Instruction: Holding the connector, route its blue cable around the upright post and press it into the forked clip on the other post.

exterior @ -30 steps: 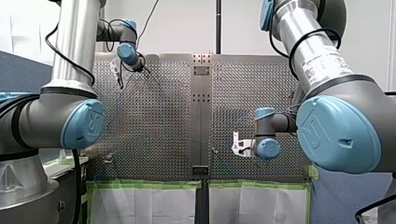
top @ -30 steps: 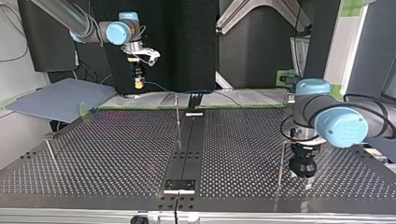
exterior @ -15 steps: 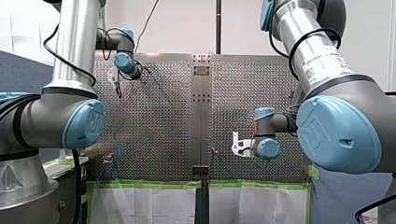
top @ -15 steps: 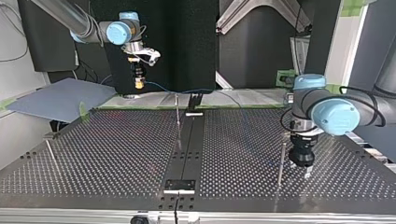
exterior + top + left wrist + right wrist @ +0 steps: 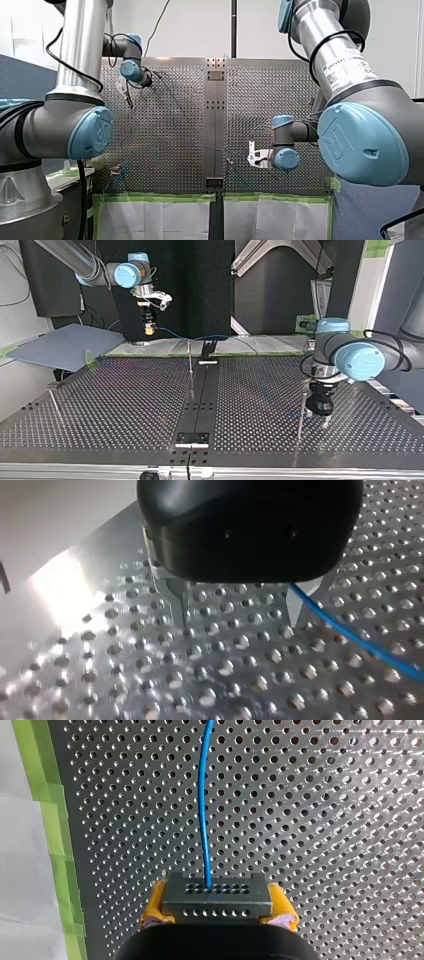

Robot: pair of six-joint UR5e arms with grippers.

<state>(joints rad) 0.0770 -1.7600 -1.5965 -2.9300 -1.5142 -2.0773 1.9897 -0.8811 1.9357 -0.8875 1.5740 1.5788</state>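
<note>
One connector [image 5: 217,900], one cable [image 5: 202,810] (blue)

Cable [image 5: 202,795] blue. Connector [image 5: 217,899] dark grey, rows of small holes. Right pads [image 5: 153,906] yellow. Table [image 5: 325,820] silver-grey, regular hole grid; green tape [image 5: 55,835] along its edge. Left gripper [image 5: 239,612] black. Arms [image 5: 330,55] silver, joint caps [image 5: 362,142] light blue.
</note>
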